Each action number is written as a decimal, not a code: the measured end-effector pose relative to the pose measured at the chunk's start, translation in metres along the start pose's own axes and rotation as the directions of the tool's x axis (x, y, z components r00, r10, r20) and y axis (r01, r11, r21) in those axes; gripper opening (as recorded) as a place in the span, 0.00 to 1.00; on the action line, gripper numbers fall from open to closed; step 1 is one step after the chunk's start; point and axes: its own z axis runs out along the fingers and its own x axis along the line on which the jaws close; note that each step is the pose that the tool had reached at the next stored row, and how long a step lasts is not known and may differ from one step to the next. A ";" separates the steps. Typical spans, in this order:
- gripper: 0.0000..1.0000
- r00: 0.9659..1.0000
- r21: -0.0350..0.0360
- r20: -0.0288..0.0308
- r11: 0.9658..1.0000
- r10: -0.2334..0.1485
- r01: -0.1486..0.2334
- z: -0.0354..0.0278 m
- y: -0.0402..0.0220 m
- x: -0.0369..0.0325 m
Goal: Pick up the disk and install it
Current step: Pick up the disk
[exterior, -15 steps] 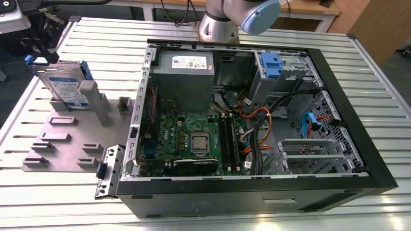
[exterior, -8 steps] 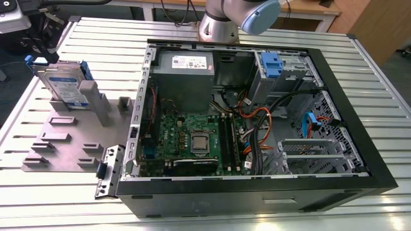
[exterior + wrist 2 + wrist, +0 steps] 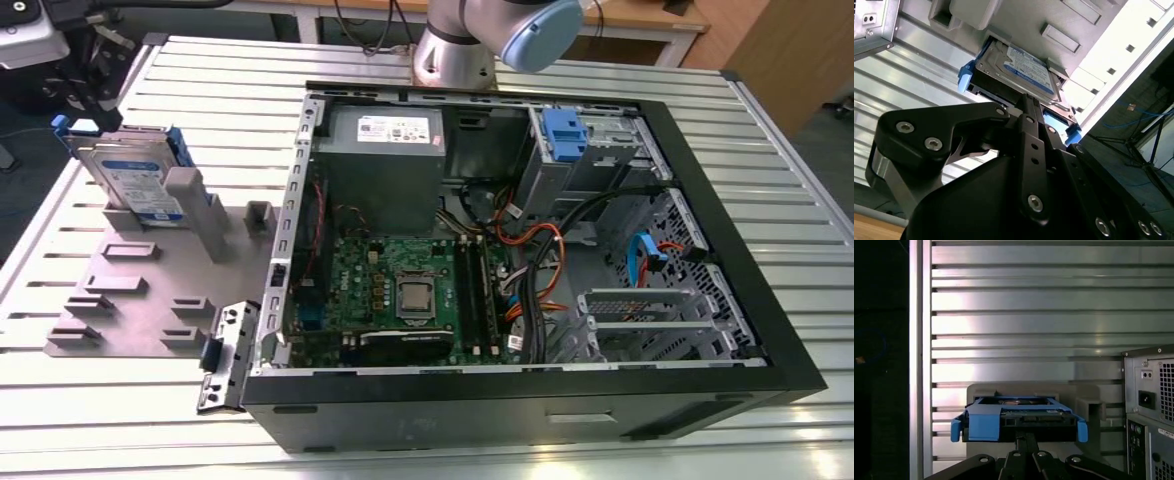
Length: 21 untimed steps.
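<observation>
Closest to the lens in the first wrist view is the gripper (image 3: 1024, 442). Its black links fold inward to two fingers that look pressed together, with nothing I can see between them. The tips sit right at the near edge of the disk (image 3: 1019, 415); whether they touch it I cannot tell from here.

The disk stands on its short end in a grey holder (image 3: 134, 290) on the slatted table (image 3: 427, 60). It is just outside the computer case (image 3: 534, 400), off the case's rear panel toward the exterior view's left. Its blue plastic frame wraps the silver body, and the blue tabs stick out at both sides (clearest in the first wrist view).

By my reading the job has barely started. The disk is not yet lifted out of the holder, so both the pick and the install remain. Inside the case, the grey metal drive cage (image 3: 587, 150) in the far corner has a blue latch on top of it.

As for writing, the disk's face carries a white-and-blue label, seen best in the second wrist view. The grey power box (image 3: 384, 150) inside the case has a white sticker. I cannot make out the print on either one.
</observation>
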 end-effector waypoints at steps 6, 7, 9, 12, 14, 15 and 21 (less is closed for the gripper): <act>0.11 0.996 -0.003 -0.003 0.996 -0.090 0.090 0.0003 0.0000 0.0000; 0.11 0.994 -0.004 -0.004 0.994 -0.107 0.107 0.0004 0.0000 0.0000; 0.11 0.991 -0.005 -0.005 0.991 -0.137 0.137 0.0005 0.0000 0.0000; 0.11 0.983 -0.007 -0.007 0.983 -0.185 0.185 0.0009 0.0000 0.0000; 0.11 0.976 -0.009 -0.008 0.976 -0.217 0.217 0.0010 -0.0001 0.0000; 0.11 0.973 -0.009 -0.008 0.973 -0.232 0.232 0.0011 -0.0001 0.0000; 0.11 0.948 -0.015 -0.011 0.948 -0.317 0.317 0.0015 -0.0001 0.0000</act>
